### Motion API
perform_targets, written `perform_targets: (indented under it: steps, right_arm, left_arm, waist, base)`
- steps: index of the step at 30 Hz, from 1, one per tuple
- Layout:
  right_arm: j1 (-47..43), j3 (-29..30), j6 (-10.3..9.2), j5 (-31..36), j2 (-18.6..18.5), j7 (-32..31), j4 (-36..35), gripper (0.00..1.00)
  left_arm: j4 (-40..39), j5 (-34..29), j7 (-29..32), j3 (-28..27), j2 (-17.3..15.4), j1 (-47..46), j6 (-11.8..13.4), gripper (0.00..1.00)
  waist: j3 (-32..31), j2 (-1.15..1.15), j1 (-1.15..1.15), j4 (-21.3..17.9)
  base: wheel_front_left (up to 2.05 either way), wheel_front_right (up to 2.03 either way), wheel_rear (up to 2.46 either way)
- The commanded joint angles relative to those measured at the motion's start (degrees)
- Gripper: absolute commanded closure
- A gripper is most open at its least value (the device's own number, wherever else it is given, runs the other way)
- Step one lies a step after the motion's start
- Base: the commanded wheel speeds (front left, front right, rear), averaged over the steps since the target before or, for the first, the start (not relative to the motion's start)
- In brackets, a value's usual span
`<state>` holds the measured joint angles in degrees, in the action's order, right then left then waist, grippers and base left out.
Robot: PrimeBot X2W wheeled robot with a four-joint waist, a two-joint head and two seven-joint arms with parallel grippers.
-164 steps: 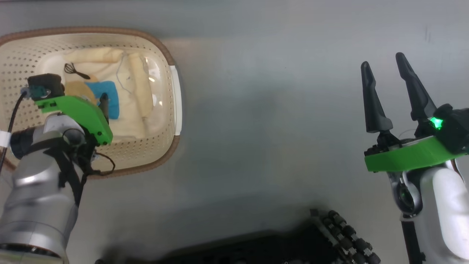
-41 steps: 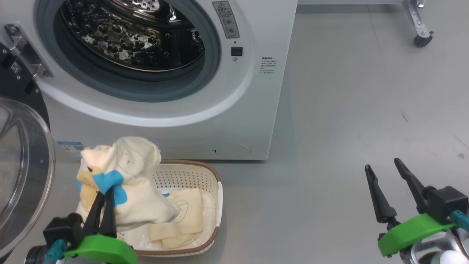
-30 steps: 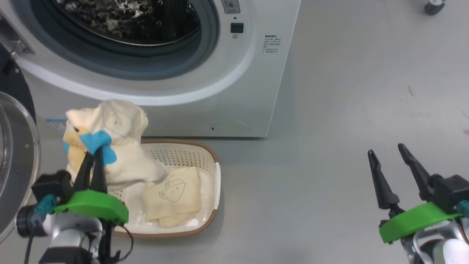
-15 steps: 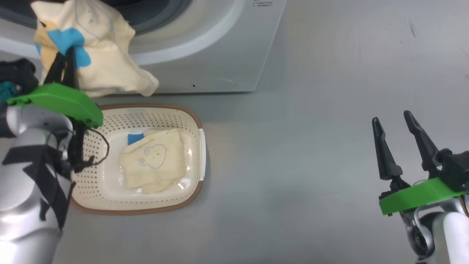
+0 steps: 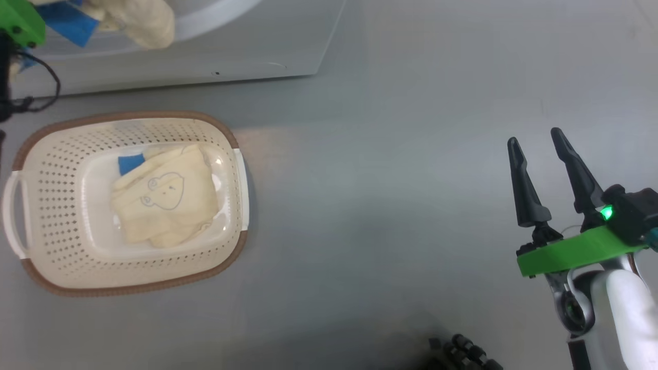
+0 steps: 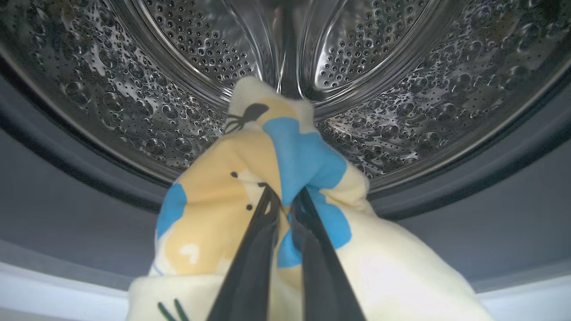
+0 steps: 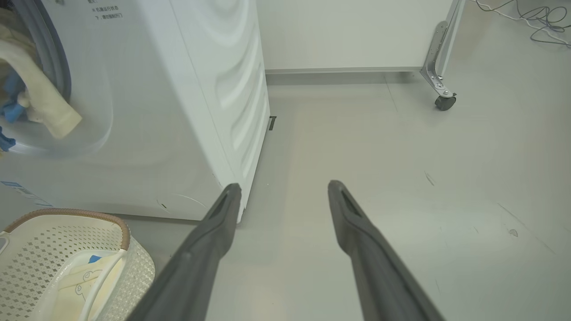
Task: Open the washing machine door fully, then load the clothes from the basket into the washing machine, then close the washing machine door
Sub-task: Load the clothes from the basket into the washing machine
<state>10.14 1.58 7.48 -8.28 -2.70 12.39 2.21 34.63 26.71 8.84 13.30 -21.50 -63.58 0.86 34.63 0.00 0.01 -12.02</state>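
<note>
My left gripper is shut on the bear-print garment, pinching its blue patch. It holds the garment up at the mouth of the washing machine, just before the steel drum. In the head view the garment hangs at the top left against the machine's white front. The basket sits on the floor below, with the other cream garment, marked with a faint outline, lying in it. My right gripper hovers open and empty over the floor at the right. The washing machine door is out of view.
The right wrist view shows the machine's side panel, the basket at lower left, and a castor leg of a white cabinet at the back. Grey floor stretches between the basket and my right gripper.
The head camera has tilted down. My left gripper has carried the bear-print garment up from over the basket to the drum opening. The right gripper has stayed open in place.
</note>
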Motion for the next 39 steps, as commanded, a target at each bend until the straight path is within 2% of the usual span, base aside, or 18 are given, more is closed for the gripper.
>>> perform_targets:
  steps: [1,8,15,19,27,31,32,33,34,39]
  right_arm:
    - [0.71,-1.37,0.01,-0.68,-0.19,1.03,-0.82,0.0]
    - [2.44,-2.83,0.01,-2.27,-0.19,2.06,1.02,0.0]
    - [4.28,-4.45,0.01,-4.45,-0.19,2.54,2.65,0.0]
    - [4.83,-4.7,0.01,-5.5,-0.18,2.58,2.68,0.0]
    - [5.43,-5.22,0.01,-6.98,-0.18,2.6,2.4,0.0]
    - [5.6,-5.24,0.01,-7.1,-0.18,2.6,2.58,0.0]
    - [5.61,-5.26,0.01,-7.13,-0.18,2.6,2.7,0.0]
    - [5.6,-5.27,0.01,-7.14,-0.18,2.6,2.8,0.0]
    - [5.61,-5.25,0.01,-7.15,-0.18,2.6,2.86,0.0]
    - [5.77,-4.67,0.01,-7.15,-0.18,2.61,2.82,0.0]
  left_arm:
    - [-1.1,-0.6,1.35,-1.5,-4.1,-3.89,-0.63,1.0]
    - [0.6,-1.32,3.86,-1.1,-6.72,-11.32,-1.9,1.0]
    - [1.91,-1.9,3.92,-1.17,-9.51,-18.99,-3.53,1.0]
    - [2.8,-2.23,0.66,-1.87,-10.43,-23.25,-3.69,1.0]
    - [6.42,-4.25,-10.03,-1.79,-10.79,-29.97,-3.89,1.0]
    - [10.51,-4.33,-11.21,-1.53,-10.4,-30.94,-3.59,1.0]
    - [11.66,-3.8,-11.03,-1.76,-10.18,-30.91,-3.7,0.89]
    - [12.81,-3.36,-10.63,-1.92,-10.01,-30.84,-3.73,0.2]
    - [13.65,-3.31,-10.44,-1.74,-9.93,-30.81,-3.87,0.0]
    - [16.41,-1.57,-11.36,-2.22,-8.53,-29.87,-4.18,0.0]
  waist:
    - [2.78,0.0,-0.01,-2.1]
    - [6.3,0.0,-0.01,-4.15]
    - [9.53,0.0,-0.01,-6.74]
    - [10.66,0.0,-0.01,-7.67]
    - [11.54,0.0,-0.01,-8.19]
    - [11.42,0.0,-0.01,-8.17]
    - [11.36,0.0,-0.01,-8.17]
    - [11.32,0.0,-0.01,-8.15]
    - [11.34,0.0,-0.01,-8.12]
    - [11.24,0.0,-0.01,-7.76]
  base:
    - [0.0,0.0,0.0]
    - [0.0,0.0,0.0]
    - [0.0,0.0,0.0]
    - [0.0,0.0,0.0]
    - [0.0,0.0,0.0]
    - [0.0,0.0,0.0]
    - [0.0,0.0,0.0]
    - [0.0,0.0,0.0]
    - [0.0,0.0,0.0]
    - [0.0,0.0,0.0]
